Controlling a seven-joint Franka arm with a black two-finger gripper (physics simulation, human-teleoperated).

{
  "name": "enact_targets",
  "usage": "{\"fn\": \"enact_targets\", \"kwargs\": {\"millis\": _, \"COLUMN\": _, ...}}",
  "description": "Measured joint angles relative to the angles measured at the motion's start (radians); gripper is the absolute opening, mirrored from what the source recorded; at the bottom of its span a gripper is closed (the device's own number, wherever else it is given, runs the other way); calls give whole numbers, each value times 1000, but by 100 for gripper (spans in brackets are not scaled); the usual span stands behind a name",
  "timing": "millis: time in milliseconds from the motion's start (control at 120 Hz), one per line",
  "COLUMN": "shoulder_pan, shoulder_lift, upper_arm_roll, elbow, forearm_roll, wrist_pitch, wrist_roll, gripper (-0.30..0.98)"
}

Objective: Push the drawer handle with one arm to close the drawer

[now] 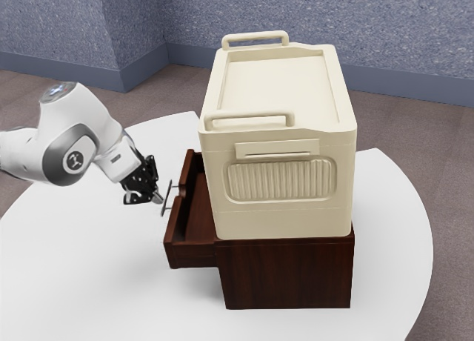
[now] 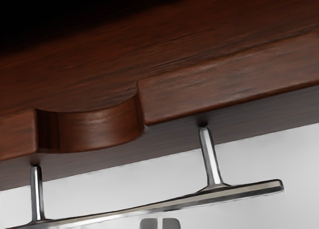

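Drawer point(image 1: 194, 255), exterior view: one, dark wood, pulled out toward 9 o'clock from its cabinet point(image 1: 287, 274), under a cream box point(image 1: 285, 178).
Handle point(image 1: 167, 199), exterior view: one, metal, on the drawer's outer face; bar's long axis from about 1 to 7 o'clock.
Claw point(image 1: 158, 199), exterior view: ours, from our only arm point(image 1: 78, 137); the handle lies just beside it at 3 o'clock, contact uncertain.
Push, exterior view: by our judgement, toward 3 o'clock, across the bar's axis; off-centre pressure could slip or skew the drawer.
Finger pads point(image 2: 148, 223), wrist view: two, brought nearly together, nothing held between; we list the claw as closed.
Posts point(image 2: 211, 159), wrist view: two, joining bar to drawer; our pads stand near the bar, between the posts.
Notch point(image 2: 94, 132), wrist view: one, scooped into the drawer's rim.
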Motion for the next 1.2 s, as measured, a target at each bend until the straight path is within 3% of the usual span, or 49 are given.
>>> {"fn": "enact_targets", "kwargs": {"millis": 667, "shoulder_pan": -139, "shoulder_lift": 77, "upper_arm_roll": -3, "elbow": 59, "forearm_roll": -60, "wrist_pitch": 31, "wrist_roll": -45, "gripper": -10}}
{"fn": "enact_targets", "kwargs": {"millis": 1200, "shoulder_pan": -179, "shoulder_lift": 108, "upper_arm_roll": -3, "elbow": 75, "forearm_roll": -66, "wrist_pitch": 58, "wrist_roll": -136, "gripper": -10}}
